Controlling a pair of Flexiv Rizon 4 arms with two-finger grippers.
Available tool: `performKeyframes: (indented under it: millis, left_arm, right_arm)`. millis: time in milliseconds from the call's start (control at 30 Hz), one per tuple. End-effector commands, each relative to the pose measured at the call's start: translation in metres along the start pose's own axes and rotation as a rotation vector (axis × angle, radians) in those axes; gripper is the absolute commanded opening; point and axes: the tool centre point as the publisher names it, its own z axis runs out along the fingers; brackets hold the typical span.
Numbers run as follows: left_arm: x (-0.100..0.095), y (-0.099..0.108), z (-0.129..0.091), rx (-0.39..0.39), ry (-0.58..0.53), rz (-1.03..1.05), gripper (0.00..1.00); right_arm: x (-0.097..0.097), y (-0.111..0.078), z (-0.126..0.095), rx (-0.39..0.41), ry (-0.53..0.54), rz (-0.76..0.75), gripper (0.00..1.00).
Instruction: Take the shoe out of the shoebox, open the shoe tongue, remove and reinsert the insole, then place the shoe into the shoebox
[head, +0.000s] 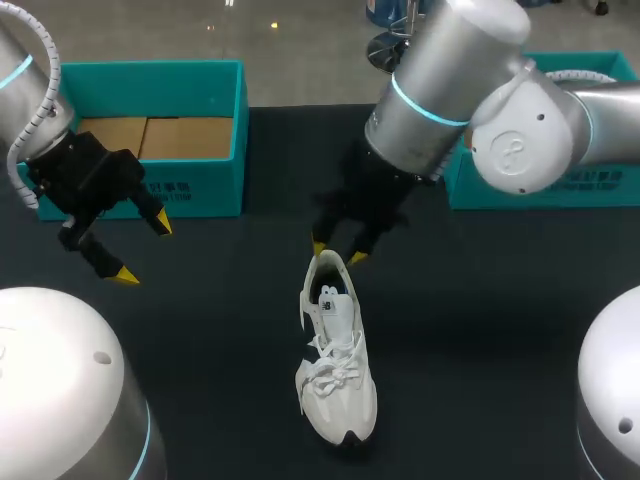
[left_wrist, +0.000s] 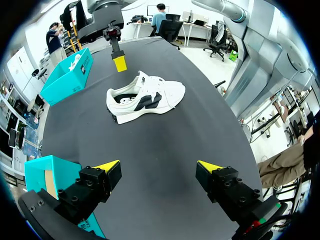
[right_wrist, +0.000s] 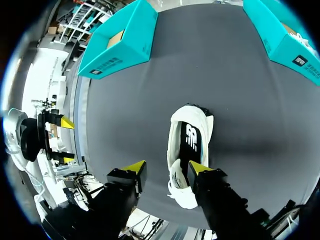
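On table (head: 220, 330), white shoe (head: 338, 380), right hand (head: 338, 252) above

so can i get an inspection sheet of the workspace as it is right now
surface: dark table, flat, no spills seen
job's things: white shoe out of its box, standing on its sole mid-table; left shoebox open with only its cardboard floor showing; right shoebox partly hidden by the right arm, something white inside
clutter: nothing seen
grippers: left pincer open, holding nothing, in front of the left shoebox; right pincer open at the shoe's heel end, no grip
cables: ribbed hose on the left arm, clear of the table
surroundings: nothing seen reaching over the table
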Motion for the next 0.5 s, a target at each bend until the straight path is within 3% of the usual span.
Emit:
performKeyframes:
  millis: [33,500]
  left_arm:
    - [0.000,0.000,0.000,-0.002,0.001,0.000,1.00]
    - [0.000,0.000,0.000,-0.002,0.001,0.000,1.00]
  right_arm:
    - [0.003,0.003,0.018,0.002,-0.169,0.018,0.00]
    - [-0.014,0.000,0.054,-0.009,-0.204,0.085,0.00]
